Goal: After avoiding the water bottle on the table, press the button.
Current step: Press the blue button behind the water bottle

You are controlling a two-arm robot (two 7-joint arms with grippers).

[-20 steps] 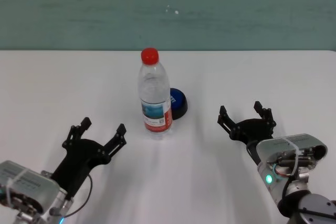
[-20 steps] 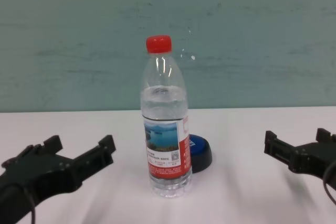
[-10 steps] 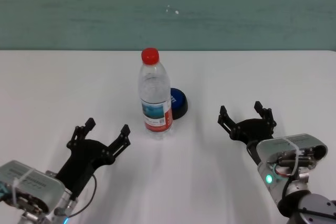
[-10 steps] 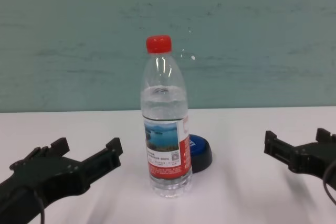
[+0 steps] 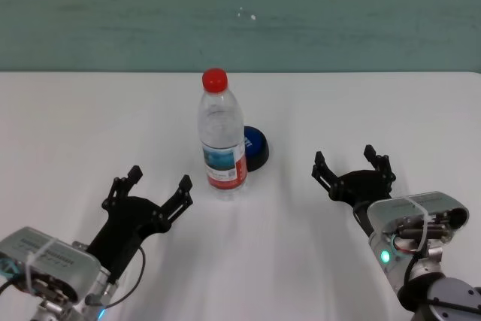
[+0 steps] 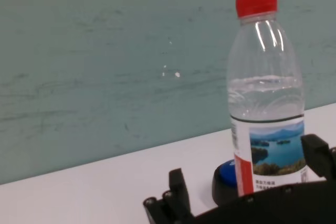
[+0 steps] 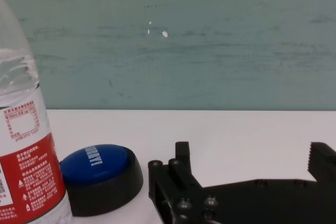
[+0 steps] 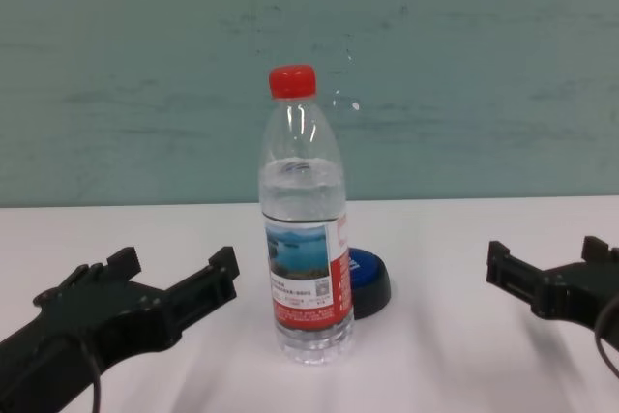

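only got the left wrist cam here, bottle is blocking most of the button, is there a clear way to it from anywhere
Observer: From the head view, the button sits behind the water bottle, offset toward the robot's right, with bare table on that side.
Operator: where's the right gripper then
Observer: The right gripper is open, low over the table on the right, apart from the bottle.
Operator: does it see the button
Observer: Yes, in the right wrist view the button's blue dome shows fully, beside the bottle's label.
Operator: and my left gripper
Observer: The left gripper is open, near the bottle's left front, not touching it.
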